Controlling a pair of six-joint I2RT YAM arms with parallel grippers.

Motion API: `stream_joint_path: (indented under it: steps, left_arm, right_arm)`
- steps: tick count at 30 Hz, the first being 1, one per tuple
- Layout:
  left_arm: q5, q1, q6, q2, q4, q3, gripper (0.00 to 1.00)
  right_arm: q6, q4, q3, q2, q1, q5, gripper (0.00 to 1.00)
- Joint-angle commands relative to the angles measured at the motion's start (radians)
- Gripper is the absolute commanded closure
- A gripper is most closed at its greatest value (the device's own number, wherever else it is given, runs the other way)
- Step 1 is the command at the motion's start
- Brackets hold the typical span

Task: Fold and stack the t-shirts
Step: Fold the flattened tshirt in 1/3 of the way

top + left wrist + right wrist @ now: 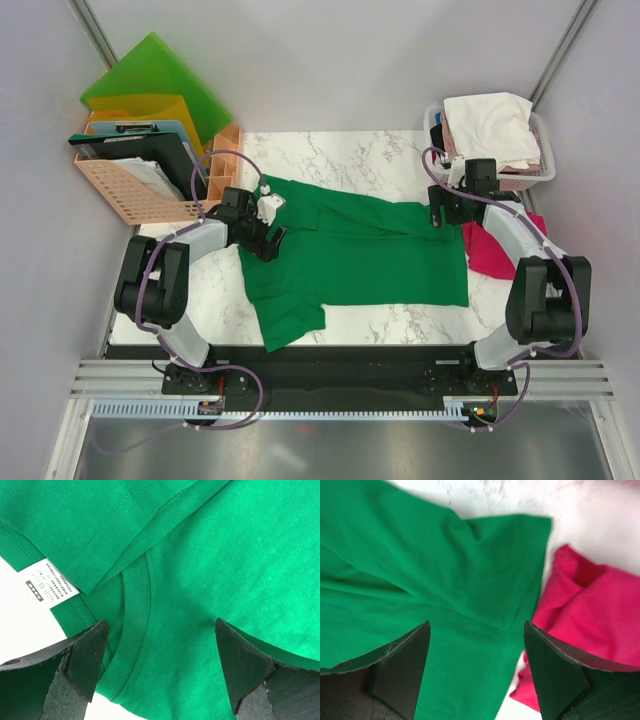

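Two wide-open, empty: left gripper [160,645] over green t-shirt [370,255] collar, right gripper [477,645] at its hem, liable to snag adjacent magenta t-shirt [600,610].

A white marble-patterned counter [350,155] is enclosed by pale grey walls [330,60], with metal posts [98,32] set in the back corners. An orange file rack [125,195] holding folders [160,75] is placed at the back left. The scene is evenly lit.
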Motion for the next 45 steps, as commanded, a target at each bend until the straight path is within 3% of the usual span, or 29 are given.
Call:
stream_joint_path:
  steps: [1,13,24,26,27,29,30,36,45]
  left_arm:
    - [0.021,-0.001,0.015,-0.003,-0.056,-0.021,0.05]
    - [0.018,-0.001,0.018,0.002,-0.059,-0.023,0.05]
    - [0.012,-0.001,0.018,0.003,-0.061,-0.019,0.05]
    - [0.016,-0.001,0.018,0.008,-0.062,-0.018,0.05]
    - [0.016,-0.001,0.017,0.01,-0.062,-0.015,0.05]
    - [0.016,-0.002,0.017,0.011,-0.061,-0.013,0.05]
    - [0.016,-0.002,0.015,0.013,-0.061,-0.015,0.05]
    - [0.018,-0.004,0.014,0.019,-0.064,-0.015,0.05]
    - [0.012,-0.008,0.018,0.023,-0.065,-0.01,0.05]
  right_arm:
    - [0.038,0.018,0.064,0.072,-0.037,-0.059,0.19]
    - [0.09,0.035,0.226,0.357,-0.149,-0.163,0.27]
    - [0.118,0.045,0.259,0.455,-0.174,-0.229,0.39]
    - [0.115,0.047,0.254,0.458,-0.183,-0.239,0.56]
    - [0.113,0.048,0.251,0.462,-0.185,-0.242,0.72]
    - [0.11,0.049,0.25,0.462,-0.189,-0.246,0.87]
    - [0.11,0.048,0.251,0.462,-0.188,-0.243,1.0]
    - [0.098,0.044,0.28,0.449,-0.189,-0.232,1.0]
    - [0.095,-0.04,0.478,0.481,-0.189,-0.223,1.0]
